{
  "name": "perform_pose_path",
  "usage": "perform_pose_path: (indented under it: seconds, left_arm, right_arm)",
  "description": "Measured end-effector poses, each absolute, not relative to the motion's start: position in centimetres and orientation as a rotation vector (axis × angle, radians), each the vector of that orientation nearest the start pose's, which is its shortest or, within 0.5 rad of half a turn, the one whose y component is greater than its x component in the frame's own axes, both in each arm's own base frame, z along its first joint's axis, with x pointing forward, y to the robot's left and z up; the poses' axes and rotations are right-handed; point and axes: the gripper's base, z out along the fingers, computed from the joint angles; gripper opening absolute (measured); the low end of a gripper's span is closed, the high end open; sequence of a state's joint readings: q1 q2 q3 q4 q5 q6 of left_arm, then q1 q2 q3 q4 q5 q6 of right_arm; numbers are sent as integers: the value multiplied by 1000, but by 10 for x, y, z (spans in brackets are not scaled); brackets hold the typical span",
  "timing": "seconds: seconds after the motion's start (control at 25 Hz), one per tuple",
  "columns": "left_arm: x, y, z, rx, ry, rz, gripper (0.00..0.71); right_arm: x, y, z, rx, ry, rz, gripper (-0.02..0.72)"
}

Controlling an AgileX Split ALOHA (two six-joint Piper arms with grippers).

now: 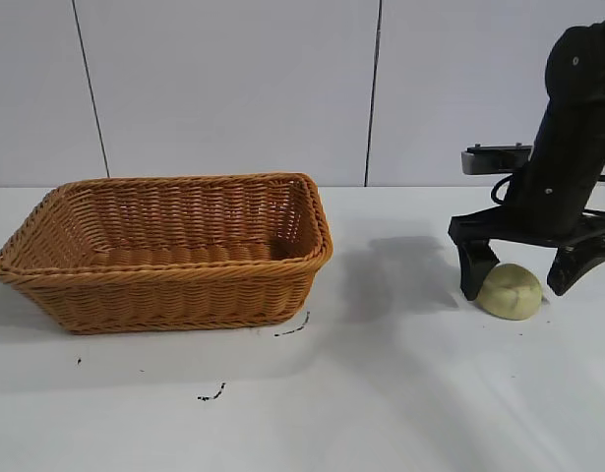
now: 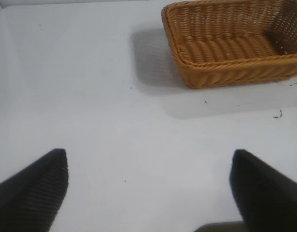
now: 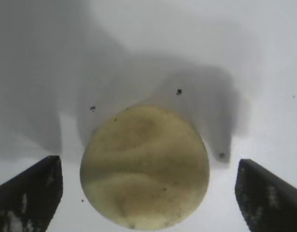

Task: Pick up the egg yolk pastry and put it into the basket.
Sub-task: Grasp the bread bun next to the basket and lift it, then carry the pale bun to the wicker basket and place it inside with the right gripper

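right claw point(image 1: 523, 273) spread wide astride the egg yolk pastry point(image 1: 511, 291) on the table point(image 1: 381, 393), fingers clear of it

Basket point(image 1: 164, 251): woven wicker, orange-brown, bumpy all over, thick braided rim, bit shiny on strands.

Egg yolk pastry point(image 1: 511, 291): pale yellow, soft doughy look, matt, smooth skin with shallow creases and few tiny dark specks.

My right gripper point(image 1: 523, 275): black hard plastic, dull, not shiny. Fingertips point(image 3: 30, 193) look rough, with pale scuffs.

My left gripper point(image 2: 148, 193): black too, finger pads point(image 2: 37, 191) with fine ribbed grain.

Table point(image 1: 400, 393): white, flat, smooth, matt, few little black marks.
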State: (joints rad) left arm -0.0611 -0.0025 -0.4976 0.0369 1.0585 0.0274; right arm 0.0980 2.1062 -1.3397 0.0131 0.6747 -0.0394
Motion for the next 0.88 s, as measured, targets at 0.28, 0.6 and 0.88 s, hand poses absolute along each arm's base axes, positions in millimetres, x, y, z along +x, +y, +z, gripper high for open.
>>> perform_pose_path:
  seconds: [0.28, 0.6, 0.88]
  left_arm:
    - [-5, 3, 277, 89, 2040, 23, 693]
    - [-5, 3, 277, 89, 2040, 23, 693]
    - [-5, 3, 277, 89, 2040, 23, 693]
  right_arm:
    - [403, 40, 127, -199, 2901, 22, 143]
    - [396, 39, 228, -203, 2749, 22, 139]
    - [416, 49, 287, -224, 2701, 31, 139]
